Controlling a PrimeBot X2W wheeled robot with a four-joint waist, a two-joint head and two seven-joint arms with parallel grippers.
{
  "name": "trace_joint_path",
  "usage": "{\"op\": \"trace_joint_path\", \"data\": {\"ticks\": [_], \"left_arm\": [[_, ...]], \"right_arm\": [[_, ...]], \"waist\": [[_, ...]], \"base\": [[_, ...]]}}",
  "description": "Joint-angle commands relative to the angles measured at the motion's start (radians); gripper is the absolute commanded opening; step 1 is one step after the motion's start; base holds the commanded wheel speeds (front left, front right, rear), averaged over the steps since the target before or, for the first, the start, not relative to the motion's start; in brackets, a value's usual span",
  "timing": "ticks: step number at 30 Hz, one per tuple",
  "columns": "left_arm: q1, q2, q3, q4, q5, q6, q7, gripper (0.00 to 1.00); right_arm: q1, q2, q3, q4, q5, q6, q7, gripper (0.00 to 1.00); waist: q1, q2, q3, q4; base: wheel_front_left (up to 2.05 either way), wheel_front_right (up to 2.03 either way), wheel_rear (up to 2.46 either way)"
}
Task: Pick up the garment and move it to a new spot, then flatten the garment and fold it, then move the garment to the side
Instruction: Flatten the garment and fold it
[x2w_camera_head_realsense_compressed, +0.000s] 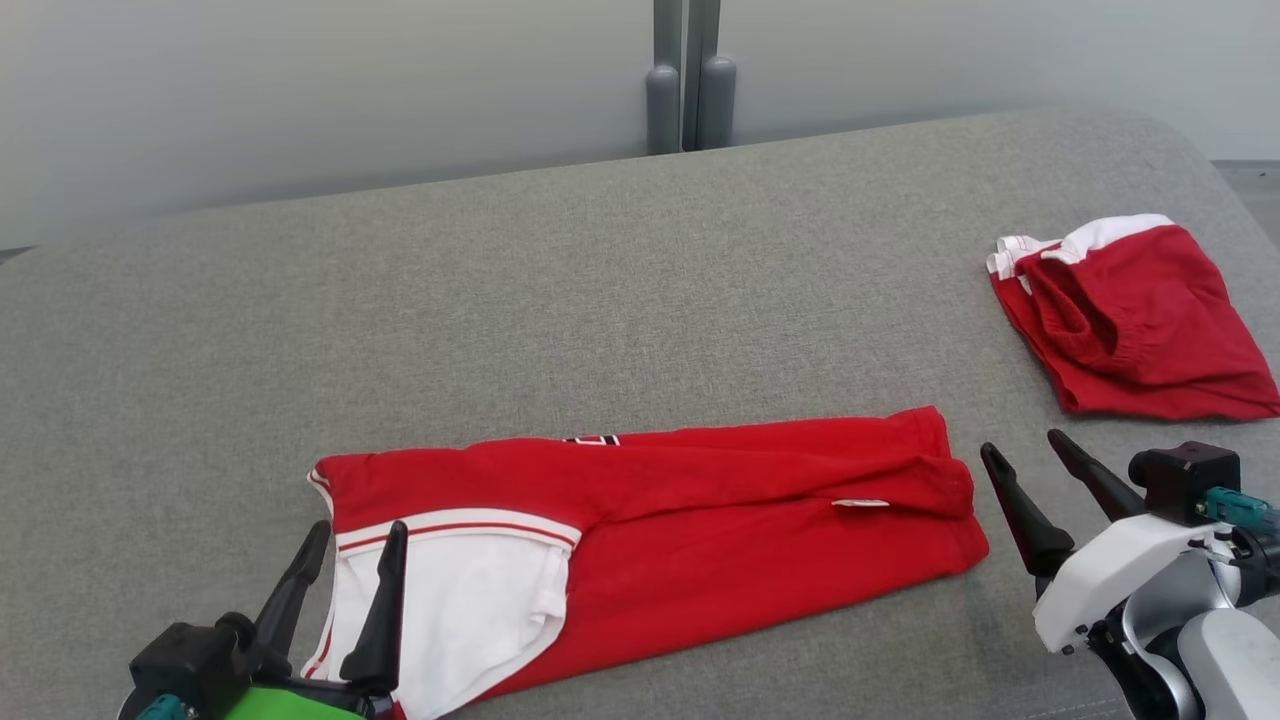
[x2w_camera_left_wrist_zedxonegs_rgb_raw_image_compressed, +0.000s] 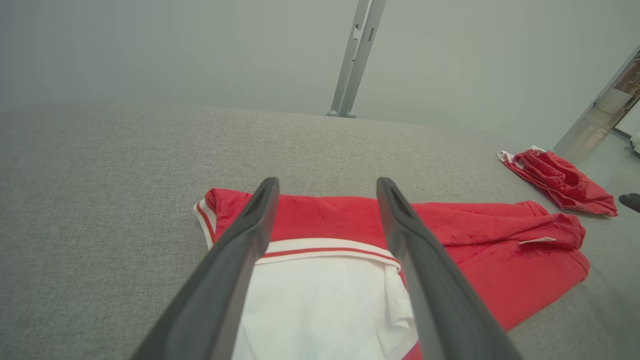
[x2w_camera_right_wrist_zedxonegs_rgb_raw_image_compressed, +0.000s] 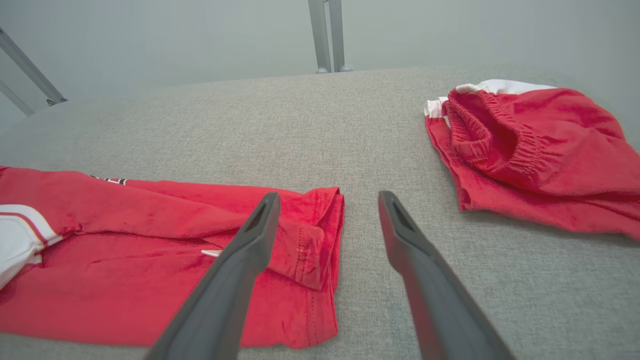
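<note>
The garment (x2w_camera_head_realsense_compressed: 700, 540), red with a white panel and red-and-white trim at its left end, lay flattened in a long band across the near part of the grey surface (x2w_camera_head_realsense_compressed: 600, 280). A small white tag (x2w_camera_head_realsense_compressed: 860, 503) showed near its right end, where the cloth was doubled over in a thick fold.

The left gripper (x2w_camera_head_realsense_compressed: 358, 535) was above the white panel with its fingers spread apart and nothing between them; the tips were clear of the cloth. The right gripper (x2w_camera_head_realsense_compressed: 1022, 445) was just beside the garment's right end, over bare surface, also spread wide and empty.

Farther right and well apart, a second red piece (x2w_camera_head_realsense_compressed: 1140, 330) with an elastic band and a white edge lay bunched. Two grey posts (x2w_camera_head_realsense_compressed: 690, 90) stood behind the surface against a pale wall.
</note>
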Motion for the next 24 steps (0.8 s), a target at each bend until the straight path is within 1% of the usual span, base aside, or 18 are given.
{"op": "trace_joint_path", "data": {"ticks": [1, 4, 10, 15, 21, 24], "left_arm": [[0.024, -0.012, 0.016, -0.003, 0.01, 0.011, -0.004, 1.0], [0.041, -0.043, 0.049, -0.009, 0.026, 0.021, -0.004, 1.0], [0.068, -0.058, 0.065, -0.005, 0.048, 0.005, -0.004, 1.0], [0.079, -0.064, 0.069, -0.004, 0.053, -0.003, -0.004, 1.0], [0.071, -0.069, 0.062, 0.001, 0.057, -0.011, -0.003, 1.0], [0.063, -0.071, 0.059, 0.003, 0.059, -0.014, -0.003, 1.0]], "right_arm": [[0.0, 0.009, -0.014, 0.003, -0.014, 0.0, -0.007, 1.0], [-0.012, 0.036, -0.042, 0.023, -0.029, 0.0, -0.005, 1.0], [-0.048, 0.078, -0.084, 0.088, -0.053, 0.0, 0.01, 1.0], [-0.093, 0.108, -0.11, 0.19, -0.069, 0.0, 0.039, 1.0], [-0.164, 0.139, -0.151, 0.348, -0.085, 0.0, 0.057, 1.0], [-0.189, 0.144, -0.161, 0.405, -0.093, 0.0, 0.058, 1.0]], "waist": [[0.0, 0.0, -0.026, 0.016], [0.0, 0.0, -0.053, 0.032], [0.0, 0.0, -0.074, 0.056], [0.0, 0.0, -0.075, 0.081], [0.0, 0.0, -0.065, 0.112], [0.0, 0.0, -0.059, 0.121]], "base": [[0.0, 0.0, 0.0], [0.0, 0.0, 0.0], [0.0, 0.0, 0.0], [0.0, 0.0, 0.0], [0.0, 0.0, 0.0], [0.0, 0.0, 0.0]]}}
